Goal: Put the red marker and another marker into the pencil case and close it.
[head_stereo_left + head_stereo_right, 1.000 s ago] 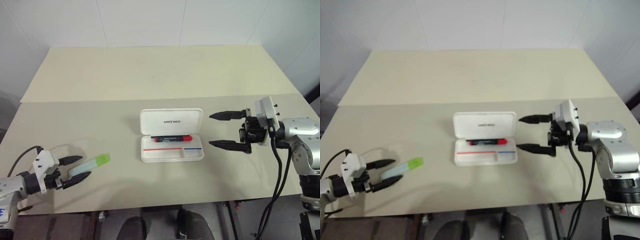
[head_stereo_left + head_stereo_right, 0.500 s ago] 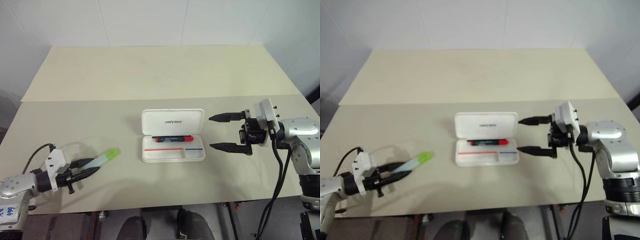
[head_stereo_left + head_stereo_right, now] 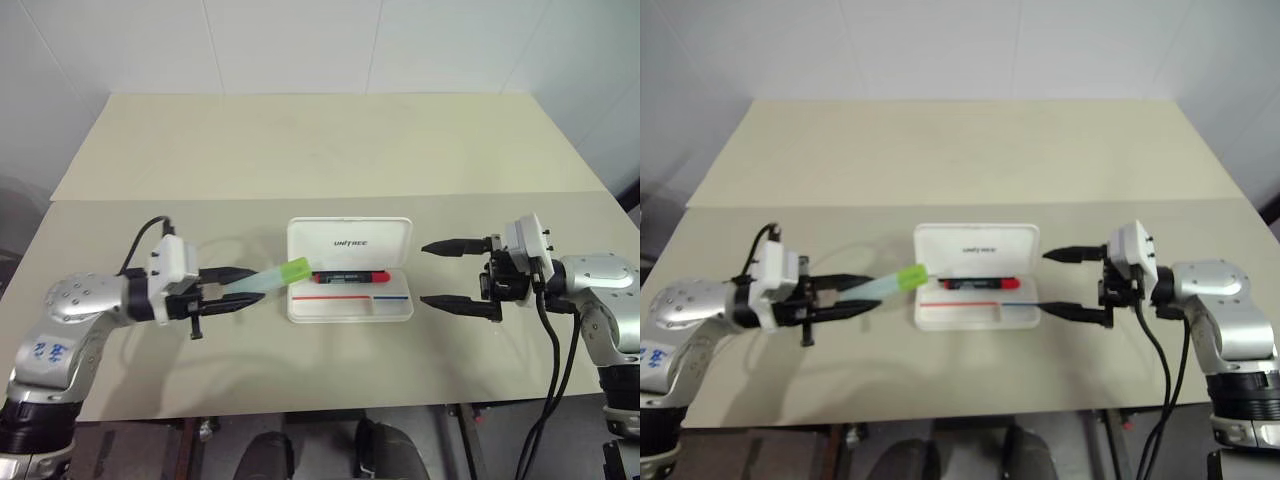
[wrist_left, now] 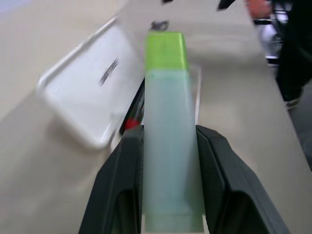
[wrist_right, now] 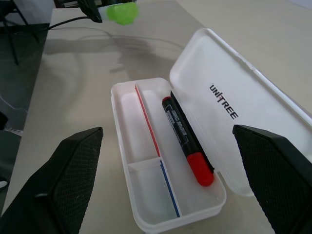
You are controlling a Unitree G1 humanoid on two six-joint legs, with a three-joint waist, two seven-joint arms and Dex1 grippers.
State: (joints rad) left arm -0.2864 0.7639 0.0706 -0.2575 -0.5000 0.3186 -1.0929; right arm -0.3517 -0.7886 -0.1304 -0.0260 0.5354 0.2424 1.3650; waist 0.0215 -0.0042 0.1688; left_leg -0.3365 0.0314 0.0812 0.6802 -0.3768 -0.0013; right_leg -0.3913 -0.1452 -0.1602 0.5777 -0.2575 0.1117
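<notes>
The white pencil case [image 3: 350,304] lies open in the middle of the table, lid [image 3: 349,243] up at the back. The red marker [image 3: 348,276] lies inside it along the hinge side, also seen in the right wrist view as the red marker [image 5: 186,141]. My left gripper [image 3: 240,287] is shut on the mint highlighter [image 3: 272,277], held above the table, its lime-green cap [image 3: 295,268] reaching the case's left edge. In the left wrist view the highlighter [image 4: 168,141] sits between both fingers. My right gripper [image 3: 447,273] stands open just right of the case, nothing in it.
The beige table [image 3: 320,160] extends far behind the case, with a seam across it. Walls close in behind and at both sides. Black cables hang from both wrists.
My left gripper closed on the highlighter, lifted it off the table and carried it right to the case's left edge. The right gripper stayed put.
</notes>
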